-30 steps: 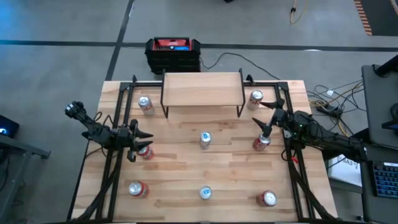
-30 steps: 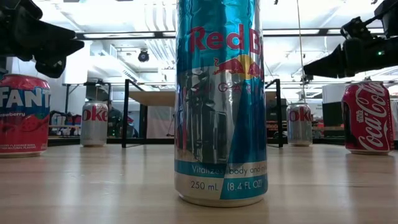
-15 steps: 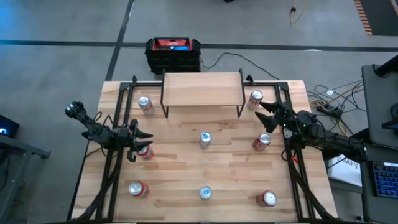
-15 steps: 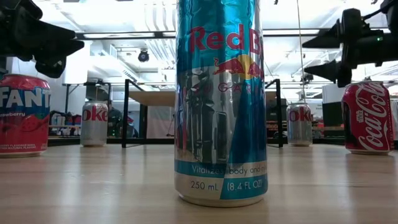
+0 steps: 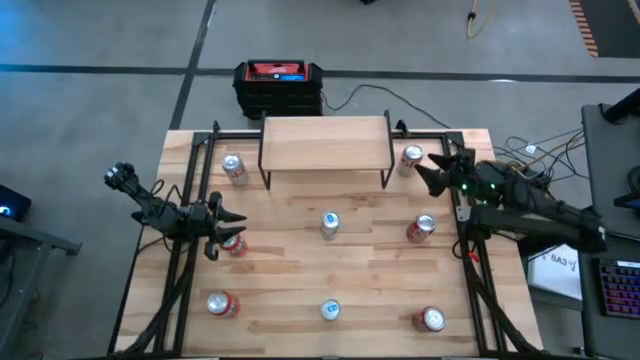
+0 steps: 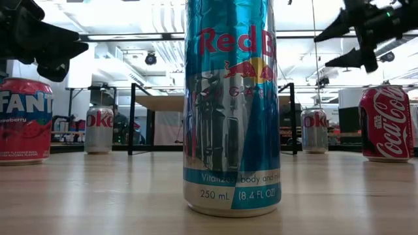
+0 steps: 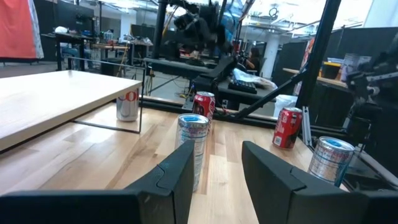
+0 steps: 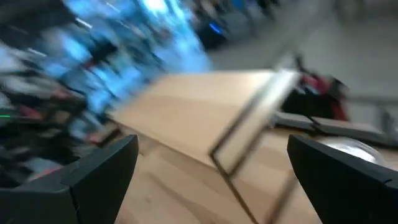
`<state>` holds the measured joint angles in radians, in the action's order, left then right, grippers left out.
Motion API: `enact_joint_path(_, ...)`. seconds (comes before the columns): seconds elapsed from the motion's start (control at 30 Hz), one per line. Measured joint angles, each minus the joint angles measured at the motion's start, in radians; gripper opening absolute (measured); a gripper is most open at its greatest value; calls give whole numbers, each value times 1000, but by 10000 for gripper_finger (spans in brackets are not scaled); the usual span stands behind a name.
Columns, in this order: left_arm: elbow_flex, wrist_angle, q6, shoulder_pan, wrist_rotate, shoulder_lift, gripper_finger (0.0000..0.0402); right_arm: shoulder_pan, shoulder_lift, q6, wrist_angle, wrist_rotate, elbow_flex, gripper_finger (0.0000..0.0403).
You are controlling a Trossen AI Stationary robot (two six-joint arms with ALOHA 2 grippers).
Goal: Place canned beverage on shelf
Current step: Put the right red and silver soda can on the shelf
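The shelf (image 5: 325,143) with its light wooden top stands at the table's far middle. Several cans stand upright on the table. My right gripper (image 5: 432,172) is open and empty, raised above the table beside a silver Coke can (image 5: 411,158) at the shelf's right end; it also shows high up in the low view (image 6: 339,47). A red Coke can (image 5: 421,228) stands nearer, apart from it. My left gripper (image 5: 224,228) is open and empty, held above a red Fanta can (image 5: 236,244) at the left. A Red Bull can (image 5: 330,224) stands mid-table.
A silver Coke can (image 5: 233,168) stands left of the shelf. A red can (image 5: 222,304), a Red Bull can (image 5: 330,311) and a red can (image 5: 432,319) stand along the near edge. A black-and-red box (image 5: 279,87) sits on the floor beyond the table.
My right gripper has risen from the red Coke can at the right and gone toward the table's far edge, to beside the silver can at the shelf's right end. The red Coke can stands where it was.
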<state>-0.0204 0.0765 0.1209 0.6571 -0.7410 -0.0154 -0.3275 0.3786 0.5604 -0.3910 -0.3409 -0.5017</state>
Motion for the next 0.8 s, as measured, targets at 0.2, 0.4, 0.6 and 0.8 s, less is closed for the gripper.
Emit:
enact_joint_path(0.2,0,0,0,0,0,0,118,0,266,160,-480,-182,-314,400)
enact_joint_path(0.4,0,0,0,0,0,0,118,0,502,196,-729,-150,-567,400)
enact_joint_path(0.6,0,0,0,0,0,0,118,-28,703,216,-923,-112,-748,400)
enact_joint_path(0.8,0,0,0,0,0,0,118,-169,836,114,-1025,-9,-875,400)
